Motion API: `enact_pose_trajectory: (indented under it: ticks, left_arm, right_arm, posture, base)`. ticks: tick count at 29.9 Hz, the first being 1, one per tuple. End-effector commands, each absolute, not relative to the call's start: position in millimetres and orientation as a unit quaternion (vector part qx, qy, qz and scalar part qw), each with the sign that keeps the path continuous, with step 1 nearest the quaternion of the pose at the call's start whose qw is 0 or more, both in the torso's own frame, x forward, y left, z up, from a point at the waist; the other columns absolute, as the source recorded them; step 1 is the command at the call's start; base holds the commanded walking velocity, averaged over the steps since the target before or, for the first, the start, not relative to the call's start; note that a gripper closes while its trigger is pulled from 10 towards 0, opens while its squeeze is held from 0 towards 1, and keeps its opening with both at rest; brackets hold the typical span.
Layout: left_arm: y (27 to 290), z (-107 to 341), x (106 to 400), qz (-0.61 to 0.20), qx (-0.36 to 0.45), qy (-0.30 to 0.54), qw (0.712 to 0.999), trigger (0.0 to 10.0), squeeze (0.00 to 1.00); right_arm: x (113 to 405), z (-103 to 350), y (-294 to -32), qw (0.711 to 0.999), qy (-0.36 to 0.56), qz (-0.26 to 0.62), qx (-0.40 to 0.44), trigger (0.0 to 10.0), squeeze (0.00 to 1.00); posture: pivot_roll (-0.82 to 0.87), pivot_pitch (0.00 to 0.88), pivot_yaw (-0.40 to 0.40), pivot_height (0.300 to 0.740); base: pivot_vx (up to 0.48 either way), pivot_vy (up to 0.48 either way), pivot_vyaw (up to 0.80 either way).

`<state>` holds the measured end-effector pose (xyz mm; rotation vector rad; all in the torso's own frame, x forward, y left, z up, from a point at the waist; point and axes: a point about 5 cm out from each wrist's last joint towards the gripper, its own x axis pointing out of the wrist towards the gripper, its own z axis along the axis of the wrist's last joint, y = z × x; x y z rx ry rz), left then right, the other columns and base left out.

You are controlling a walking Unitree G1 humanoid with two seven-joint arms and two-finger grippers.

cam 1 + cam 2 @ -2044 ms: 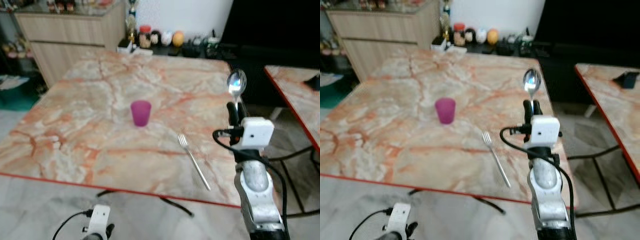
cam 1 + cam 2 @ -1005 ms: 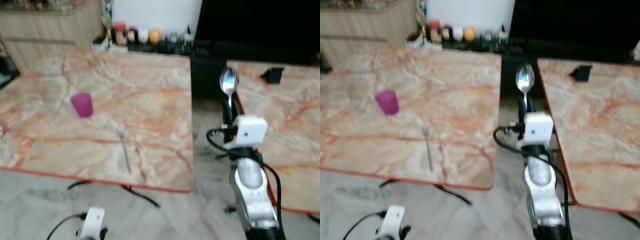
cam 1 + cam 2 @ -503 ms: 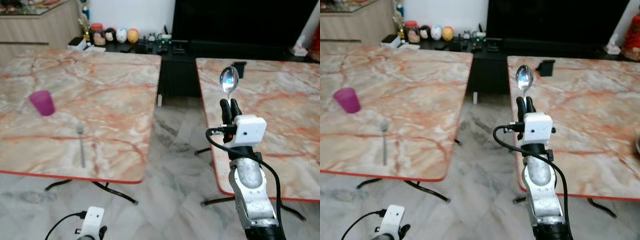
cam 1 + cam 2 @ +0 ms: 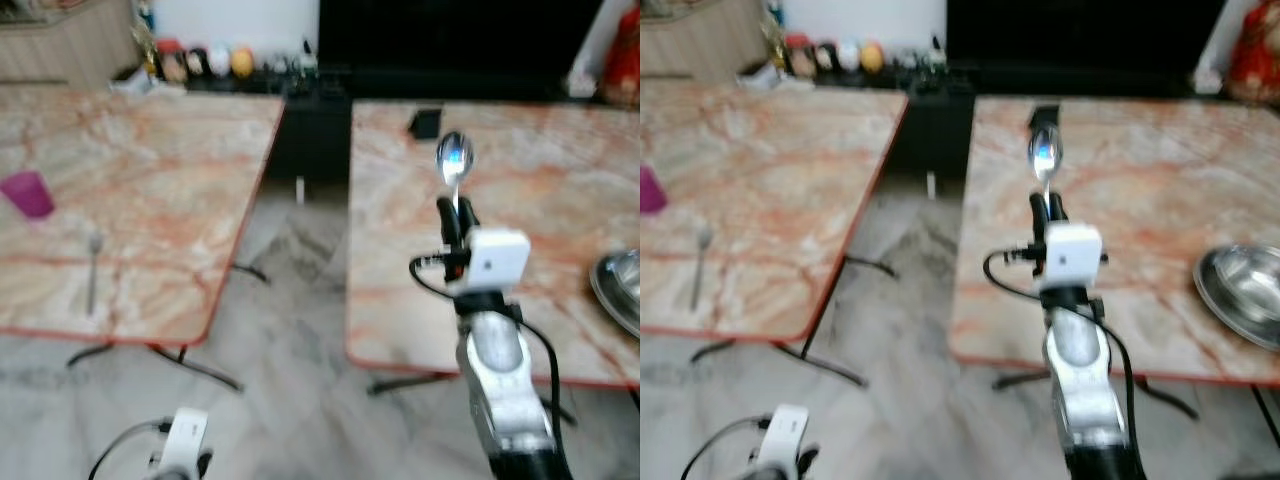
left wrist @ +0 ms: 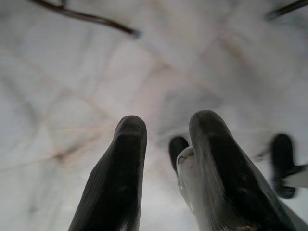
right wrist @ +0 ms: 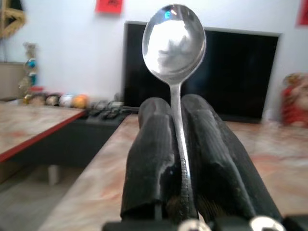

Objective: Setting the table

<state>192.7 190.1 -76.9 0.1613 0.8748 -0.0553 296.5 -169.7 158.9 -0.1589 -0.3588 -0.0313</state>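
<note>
Your view has swung further toward the robot's right since the earlier frames: the table with the cup and fork has slid off to the left side, and a second marble table now sits ahead of you, with a steel bowl come into sight. The spoon (image 4: 454,160) itself has kept its place in the grip, standing upright with its bowl at the top and catching the light. You have its handle pinched between the two black fingers (image 6: 153,159) of the right tool (image 4: 456,218), which is raised in front of the near edge of the second table (image 4: 400,230). In the right wrist view the handle runs straight down the narrow gap between the two pressed-together fingers, and a dark screen (image 6: 240,72) stands behind it against the white wall.

To the robot's right on that table you see the rim of the steel bowl (image 4: 1240,290), near the table's front edge. A small dark object (image 4: 425,122) lies toward the far side; it is too blurred to tell what it is.

On the left table (image 4: 150,200) the purple cup (image 4: 28,193) stands upright, and the fork (image 4: 93,270) lies flat nearer the front edge, apart from the cup.

Your left tool (image 5: 166,159) hangs low over the pale floor (image 5: 72,72), its two fingers spread slightly and holding nothing.
</note>
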Motion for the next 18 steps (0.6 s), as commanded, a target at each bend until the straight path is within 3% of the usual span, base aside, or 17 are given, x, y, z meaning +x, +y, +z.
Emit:
enact_pose_trajectory:
  ticks: [1, 18]
  left_arm:
    - [200.1, -76.7, 190.6, -0.021, 0.090, 0.428, 0.899, 10.0, 0.00]
    - [201.1, -77.8, 188.1, -0.021, 0.092, 0.431, 0.897, 10.0, 0.00]
  right_arm:
    - [297.6, 167.2, -161.4, 0.978, -0.193, -0.006, -0.073, 10.0, 0.00]
    - [296.5, 167.6, -168.0, 0.979, -0.188, -0.015, -0.079, 10.0, 0.00]
  posture:
    - [0.00, 0.000, -0.007, 0.731]
    - [-0.01, 0.000, -0.007, 0.731]
  base:
    - [0.000, -0.330, 0.00]
    - [0.000, -0.331, 0.00]
